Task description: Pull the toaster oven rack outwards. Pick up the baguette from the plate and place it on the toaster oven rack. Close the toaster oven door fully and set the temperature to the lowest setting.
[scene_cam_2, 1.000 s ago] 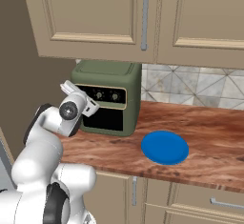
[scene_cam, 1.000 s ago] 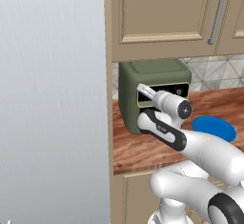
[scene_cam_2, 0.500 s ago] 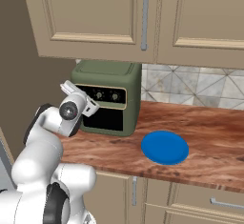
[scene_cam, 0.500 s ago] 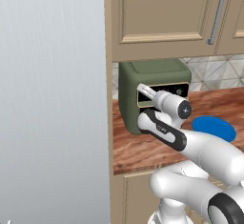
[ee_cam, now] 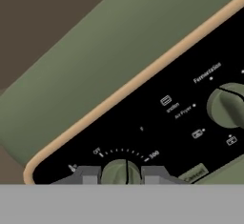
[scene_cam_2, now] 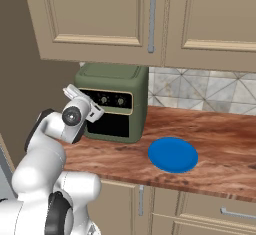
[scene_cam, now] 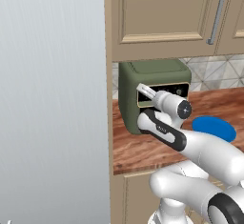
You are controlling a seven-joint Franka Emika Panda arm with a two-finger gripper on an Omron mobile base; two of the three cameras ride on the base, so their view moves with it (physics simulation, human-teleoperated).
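Observation:
The olive-green toaster oven (scene_cam: 152, 73) (scene_cam_2: 115, 79) stands on the wooden counter, and its door (scene_cam_2: 112, 125) looks closed against the front. My gripper (ee_cam: 121, 173) (scene_cam: 144, 93) (scene_cam_2: 91, 102) is at the left end of the black control strip. It is shut on the leftmost knob (ee_cam: 121, 169), with one grey finger (ee_cam: 88, 175) on each side, under a dial scale. A second knob (ee_cam: 228, 106) lies to the right. The blue plate (scene_cam: 214, 127) (scene_cam_2: 172, 155) lies bare to the oven's right. The rack and the baguette are out of view.
Beige wall cabinets (scene_cam_2: 100, 19) hang close above the oven. A tall grey panel (scene_cam: 52, 99) rises just left of it. Open wooden counter (scene_cam_2: 220, 134) stretches to the right, backed by a tiled wall (scene_cam_2: 200, 89).

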